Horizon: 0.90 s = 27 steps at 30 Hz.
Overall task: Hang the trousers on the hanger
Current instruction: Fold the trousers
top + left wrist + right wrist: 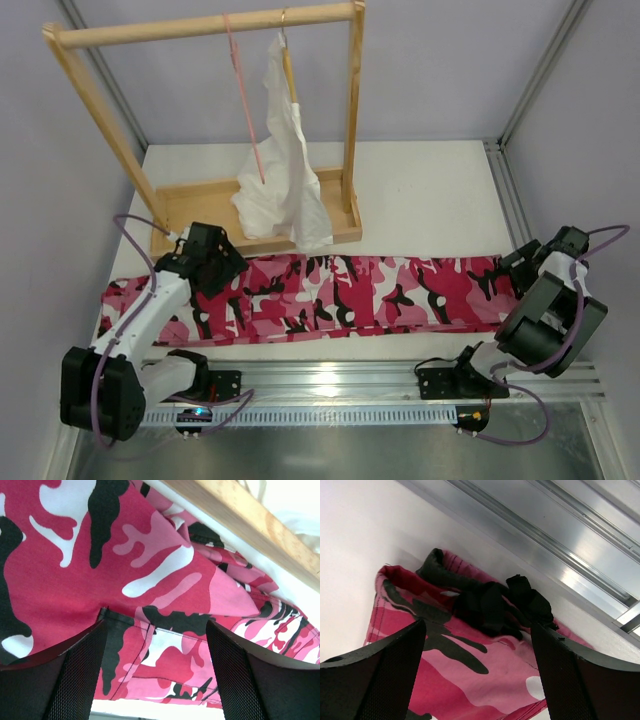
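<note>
Pink camo trousers (340, 298) flat across bench (430, 200), mid-frame. Pink hanger (247, 110) hangs from rail (200, 28), upper centre. My left fingers (85, 665) spread wide above left end, right fingers (395, 670) spread wide above right end.

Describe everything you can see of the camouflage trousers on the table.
The trousers are soft cloth in pink, white and black camouflage print. They lie flat, stretched lengthwise across the table, along its near edge, in front of the wooden rack's base, on no hanger. The right end shows a bunched black strip; the left part has stitched seams and folds. The left claw and right claw stand open over the two ends, gripping nothing.
</note>
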Each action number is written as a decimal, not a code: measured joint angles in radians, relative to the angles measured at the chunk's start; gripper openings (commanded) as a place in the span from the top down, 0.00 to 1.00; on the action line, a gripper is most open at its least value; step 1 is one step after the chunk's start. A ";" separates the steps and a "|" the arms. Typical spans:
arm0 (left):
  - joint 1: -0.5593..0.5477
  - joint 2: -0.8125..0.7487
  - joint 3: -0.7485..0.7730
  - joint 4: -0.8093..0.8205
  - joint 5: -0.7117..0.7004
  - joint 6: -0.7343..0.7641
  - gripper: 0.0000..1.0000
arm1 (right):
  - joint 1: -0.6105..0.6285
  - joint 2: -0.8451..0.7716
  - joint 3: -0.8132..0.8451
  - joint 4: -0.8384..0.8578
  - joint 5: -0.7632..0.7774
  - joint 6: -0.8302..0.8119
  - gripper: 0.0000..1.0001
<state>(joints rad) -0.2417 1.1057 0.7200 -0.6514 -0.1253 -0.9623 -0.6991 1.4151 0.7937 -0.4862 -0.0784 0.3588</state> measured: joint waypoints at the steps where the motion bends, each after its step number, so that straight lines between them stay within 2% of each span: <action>1: 0.000 -0.002 0.000 -0.001 0.007 0.003 0.20 | -0.004 0.013 0.000 0.000 -0.001 -0.002 0.12; 6: 0.000 -0.041 -0.013 -0.003 0.058 0.002 0.20 | -0.016 0.018 -0.002 0.013 0.001 -0.006 0.11; 9: 0.000 -0.059 -0.024 0.012 0.105 0.004 0.20 | -0.026 0.001 -0.022 0.043 -0.005 -0.011 0.00; 14: 0.000 -0.054 -0.029 0.058 0.201 0.036 0.21 | -0.027 -0.087 -0.028 0.034 -0.030 -0.024 0.00; 21: 0.000 -0.074 -0.055 0.125 0.287 0.106 0.20 | 0.063 -0.032 0.205 -0.035 -0.020 -0.080 0.00; 27: 0.000 -0.095 -0.111 0.176 0.346 0.109 0.20 | 0.129 0.110 0.293 -0.106 -0.182 -0.318 0.00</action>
<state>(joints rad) -0.2417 1.0103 0.6086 -0.4755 0.2203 -0.8536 -0.5705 1.5253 1.0870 -0.5922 -0.2604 0.0410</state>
